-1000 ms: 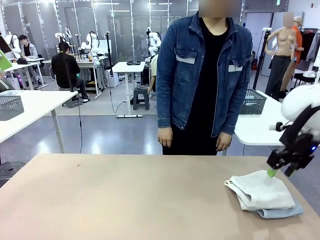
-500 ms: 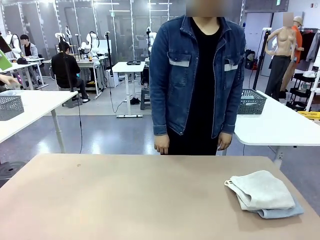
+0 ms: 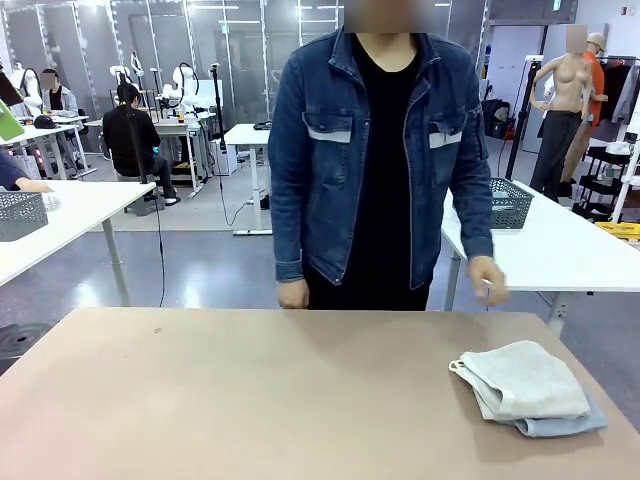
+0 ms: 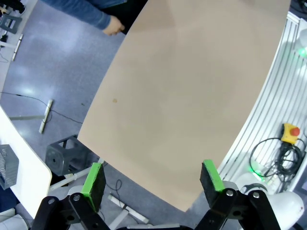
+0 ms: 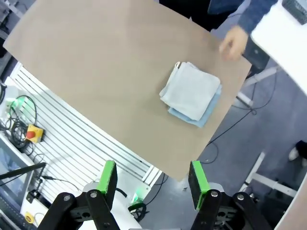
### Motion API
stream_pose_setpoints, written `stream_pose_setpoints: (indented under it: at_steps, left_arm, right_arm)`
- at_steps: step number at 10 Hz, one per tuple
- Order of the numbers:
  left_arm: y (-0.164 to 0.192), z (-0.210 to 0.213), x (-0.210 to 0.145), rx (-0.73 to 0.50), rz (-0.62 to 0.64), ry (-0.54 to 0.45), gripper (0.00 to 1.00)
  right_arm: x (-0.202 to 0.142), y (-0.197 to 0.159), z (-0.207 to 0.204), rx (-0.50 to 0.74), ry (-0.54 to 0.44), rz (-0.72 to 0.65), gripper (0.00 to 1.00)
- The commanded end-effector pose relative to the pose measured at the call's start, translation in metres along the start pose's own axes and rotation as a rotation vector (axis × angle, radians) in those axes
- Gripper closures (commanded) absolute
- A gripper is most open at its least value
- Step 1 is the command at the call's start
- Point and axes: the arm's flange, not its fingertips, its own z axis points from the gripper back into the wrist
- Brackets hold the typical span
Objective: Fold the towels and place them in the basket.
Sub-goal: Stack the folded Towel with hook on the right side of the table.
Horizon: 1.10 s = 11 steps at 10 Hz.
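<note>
Your left claw (image 4: 152,178) hangs high over the flat, matte tan bench (image 4: 192,96), its green-padded fingers spread wide apart with nothing between them. Below and ahead of it you see bare benchtop, one small dark speck on it, and beyond the bench's edge a grey-blue speckled floor with a loose cable. To one side of the claw runs a ribbed white rail with a yellow box bearing a red button (image 4: 289,132).

Your right claw (image 5: 152,178) also hangs high above the bench, fingers apart and gripping nothing. Ahead of it, near the bench's far corner, lie the two folded towels, stacked: the cream-beige terry towel (image 5: 191,90) on top of the pale blue-grey terry towel (image 5: 207,112), whose edge peeks out underneath. Just beyond the stack, the person's hand (image 5: 234,42) hovers at the bench edge without touching the cloth.

From the front, a person in a blue denim jacket (image 3: 380,150) stands at the far side of the bench. Behind them a dark grey wire-mesh basket (image 3: 510,203) sits on a white table (image 3: 560,250), well apart from the towels. The room is a lab with other white tables.
</note>
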Motion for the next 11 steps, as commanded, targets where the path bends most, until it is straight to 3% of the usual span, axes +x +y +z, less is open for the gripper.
stream_pose_setpoints:
  at_steps: [1,2,3,11]
  left_arm:
    - [-0.002,0.0,-0.002,0.014,0.001,0.005,0.0]
    - [-0.002,0.0,-0.002,0.014,0.001,0.005,0.0]
    - [-0.002,0.0,-0.002,0.014,0.001,0.005,0.0]
    - [-0.002,0.0,-0.002,0.014,0.001,0.005,0.0]
  right_arm:
    - [-0.002,0.008,-0.006,-0.059,0.024,-0.024,0.25]
    - [0.0,0.003,-0.015,-0.064,0.033,-0.075,0.25]
    - [-0.002,0.01,0.005,-0.026,-0.001,0.014,0.25]
    - [-0.002,0.01,0.005,-0.026,-0.001,0.014,0.25]
